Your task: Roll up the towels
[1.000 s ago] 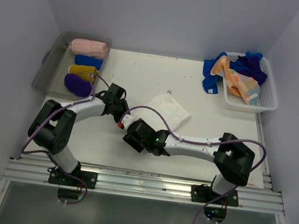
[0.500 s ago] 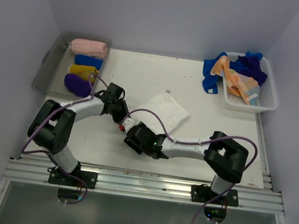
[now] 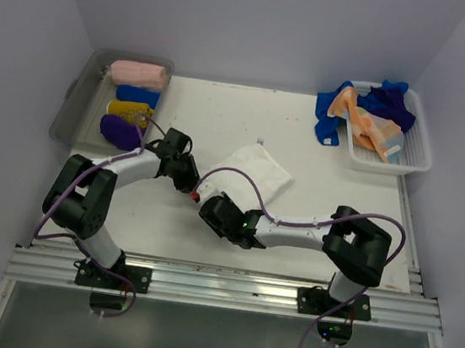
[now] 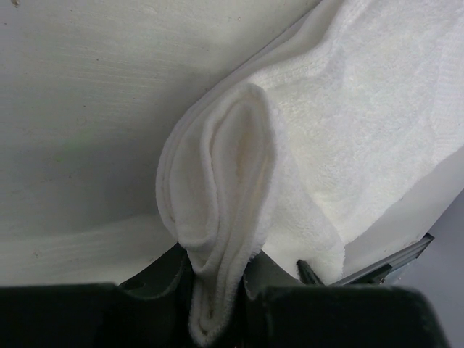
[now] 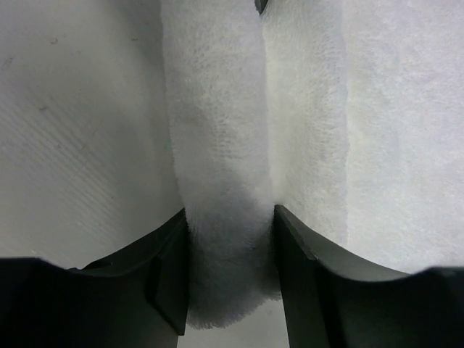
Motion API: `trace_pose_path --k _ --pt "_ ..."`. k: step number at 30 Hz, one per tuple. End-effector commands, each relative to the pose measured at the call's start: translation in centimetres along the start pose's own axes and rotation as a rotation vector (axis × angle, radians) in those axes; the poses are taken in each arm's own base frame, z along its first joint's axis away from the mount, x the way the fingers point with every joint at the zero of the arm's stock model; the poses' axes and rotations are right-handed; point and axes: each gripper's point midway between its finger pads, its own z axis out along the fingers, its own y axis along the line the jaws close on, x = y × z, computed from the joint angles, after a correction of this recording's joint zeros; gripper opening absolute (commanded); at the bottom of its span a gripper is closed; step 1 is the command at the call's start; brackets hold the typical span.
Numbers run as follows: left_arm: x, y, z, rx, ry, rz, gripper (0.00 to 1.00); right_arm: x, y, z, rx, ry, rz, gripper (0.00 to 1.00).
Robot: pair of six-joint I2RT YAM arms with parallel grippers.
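The white towel (image 3: 258, 170) lies folded in the middle of the table, its near-left corner lifted between both grippers. My left gripper (image 3: 190, 177) is shut on a doubled-over edge of it; in the left wrist view the fold (image 4: 221, 217) runs down between the jaws at the left gripper (image 4: 217, 283). My right gripper (image 3: 204, 198) sits just beside it. In the right wrist view a thick fold of the towel (image 5: 221, 145) fills the gap at the right gripper (image 5: 230, 239), with both fingers touching it.
A grey tub (image 3: 73, 103) at the left holds rolled pink (image 3: 137, 73), blue (image 3: 138, 95), yellow (image 3: 128, 111) and purple (image 3: 120, 132) towels. At the back right, a white lattice basket (image 3: 417, 154) holds loose blue (image 3: 386, 101) and orange (image 3: 365, 127) towels.
The right gripper has moved down onto the towel's corner and its jaws have narrowed onto the fold. The right elbow has shifted left. The left arm has held still.
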Motion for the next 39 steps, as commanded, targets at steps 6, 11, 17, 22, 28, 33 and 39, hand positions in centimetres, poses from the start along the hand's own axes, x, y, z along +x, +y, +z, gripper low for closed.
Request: trace_pose_path --k 6,11,17,22,28,33,39 --pt "-1.4 0.3 -0.6 -0.022 -0.04 0.013 0.0 0.7 0.8 -0.5 -0.058 0.021 0.058 0.06" --pt "-1.9 -0.5 -1.1 -0.003 -0.043 0.018 0.0 -0.6 0.5 -1.5 -0.203 -0.004 0.185 0.0" --pt "-2.9 -1.8 -1.4 0.016 -0.051 0.029 0.37 -0.9 -0.2 -1.8 -0.394 0.024 0.384 0.0" --pt "-3.6 -2.7 -2.6 0.032 -0.08 0.056 0.7 -0.4 0.2 -2.0 -0.548 0.085 0.539 0.0" --pt "-4.8 -3.4 -5.6 0.04 -0.192 0.076 0.7 0.0 -0.3 -1.7 -0.653 0.133 0.726 0.0" --pt "-4.4 -2.5 -7.2 0.031 -0.256 0.109 0.55 -0.8 -1.2 -1.8 -0.725 0.134 0.82 0.0" --pt "-2.1 -1.5 -6.6 0.07 -0.215 0.187 0.0 -0.4 -2.3 -1.3 -0.779 0.191 0.932 0.0"
